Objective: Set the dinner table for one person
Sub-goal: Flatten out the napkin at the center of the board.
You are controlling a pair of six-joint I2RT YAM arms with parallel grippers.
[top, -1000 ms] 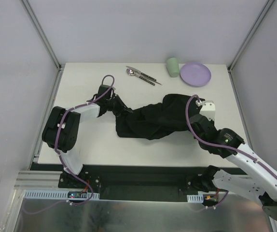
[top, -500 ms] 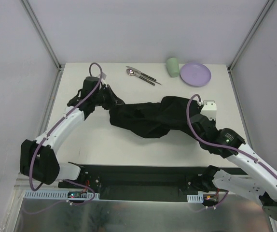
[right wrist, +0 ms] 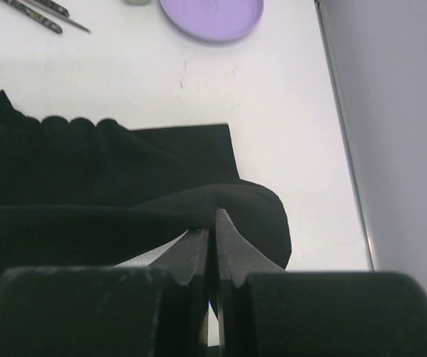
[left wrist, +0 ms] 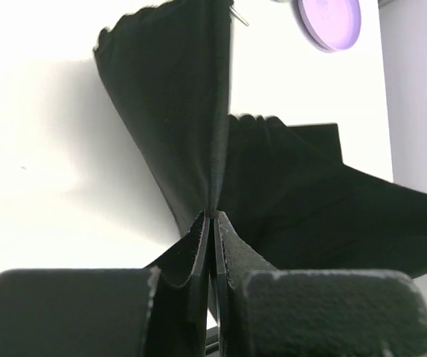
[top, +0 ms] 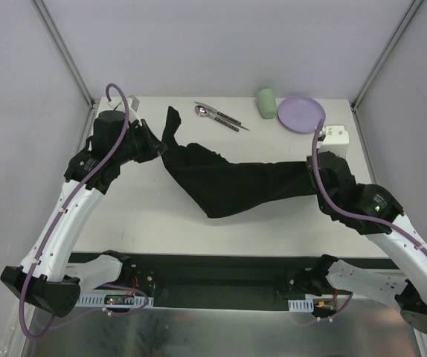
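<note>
A black cloth mat [top: 228, 178] hangs stretched between my two grippers over the white dinner table [top: 146, 216]. My left gripper [top: 158, 147] is shut on the mat's left end, and one corner sticks up beyond it. In the left wrist view the cloth [left wrist: 172, 111] fans out from the pinched fingertips of that gripper [left wrist: 212, 216]. My right gripper [top: 312, 171] is shut on the mat's right edge; the right wrist view shows a fold of the cloth [right wrist: 87, 178] clamped at that gripper's tips [right wrist: 212, 214].
At the far edge of the table lie a purple plate [top: 301, 113], a green cup [top: 266, 103] on its side and cutlery [top: 217, 115]. Grey frame rails [top: 72, 171] border the table left and right. The plate [right wrist: 212, 11] also shows ahead of the right wrist.
Both arms have pulled apart, the left towards the far left and the right towards the far right. The bunched cloth has been drawn out into a long stretched band.
</note>
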